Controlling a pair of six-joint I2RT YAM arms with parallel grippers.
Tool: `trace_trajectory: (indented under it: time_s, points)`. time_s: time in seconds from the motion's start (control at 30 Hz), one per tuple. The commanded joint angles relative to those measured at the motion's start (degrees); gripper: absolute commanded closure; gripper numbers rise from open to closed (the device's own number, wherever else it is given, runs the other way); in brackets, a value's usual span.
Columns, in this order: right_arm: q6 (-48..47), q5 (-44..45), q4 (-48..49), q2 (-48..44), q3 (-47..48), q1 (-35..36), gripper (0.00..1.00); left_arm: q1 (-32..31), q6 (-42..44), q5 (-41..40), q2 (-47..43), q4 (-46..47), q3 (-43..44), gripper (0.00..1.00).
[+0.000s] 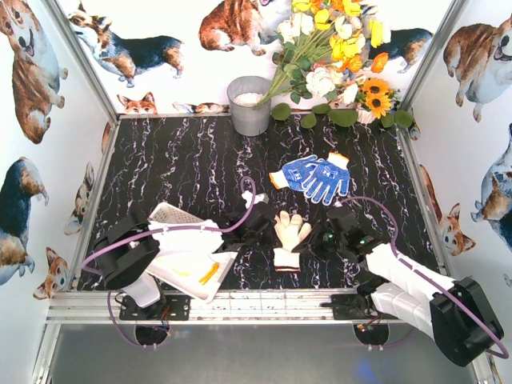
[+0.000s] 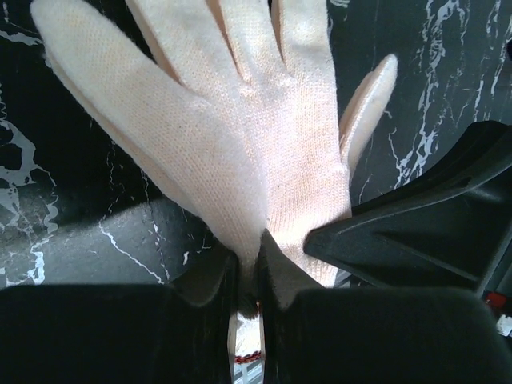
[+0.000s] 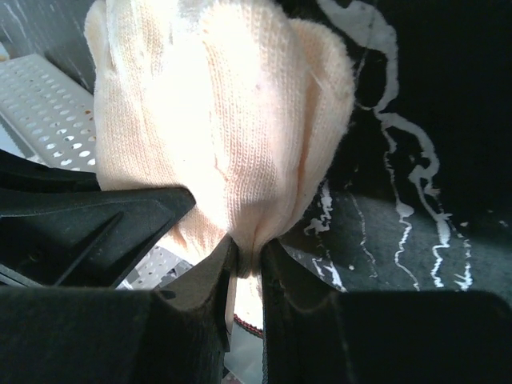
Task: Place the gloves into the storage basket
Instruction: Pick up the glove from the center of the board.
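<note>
Together, left hand (image 2: 250, 268) and right hand (image 3: 248, 256) each clench the cream glove (image 1: 290, 234); blue gloves (image 1: 316, 176) lie beyond.

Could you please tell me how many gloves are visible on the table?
3. One cream glove lies front centre, pinched by the left gripper and right gripper; two blue dotted gloves overlap behind it. More may be hidden in the basket under the left arm.
</note>
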Motion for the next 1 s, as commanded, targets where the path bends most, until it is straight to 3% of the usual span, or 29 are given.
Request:
trace_trajectory:
  time_s: [0.0, 0.03, 0.27, 0.43, 0.67, 0.97]
  points:
    - [-1.02, -2.63, -3.33, -0.7, 4.27, -0.24, 1.0, 0.33, 1.25, -1.44, -2.86, -4.12, 1.16, 1.0]
    - [-0.42, -3.27, -3.48, -0.71, 4.58, -0.28, 1.0, 0.36, 1.25, -1.15, -3.14, -3.84, 0.94, 1.0]
    - [4.74, -2.67, -2.55, -2.28, 3.72, -0.86, 1.0, 1.42, -0.6, 2.76, -3.57, 1.79, -2.56, 0.54]
    - [8.76, -4.15, 0.52, -2.67, 2.26, -1.74, 1.0, 1.74, -2.17, 4.03, -3.44, 5.06, -4.38, 0.36]
    - [11.32, -5.89, 2.85, -3.8, 1.1, -2.43, 1.0, 2.67, -5.68, 6.19, -2.37, 14.17, -8.85, 0.21]
    - [13.21, -6.87, 3.94, -5.65, -0.03, -2.82, 1.0, 3.53, -8.8, 6.98, 0.7, 23.44, -9.07, 0.18]
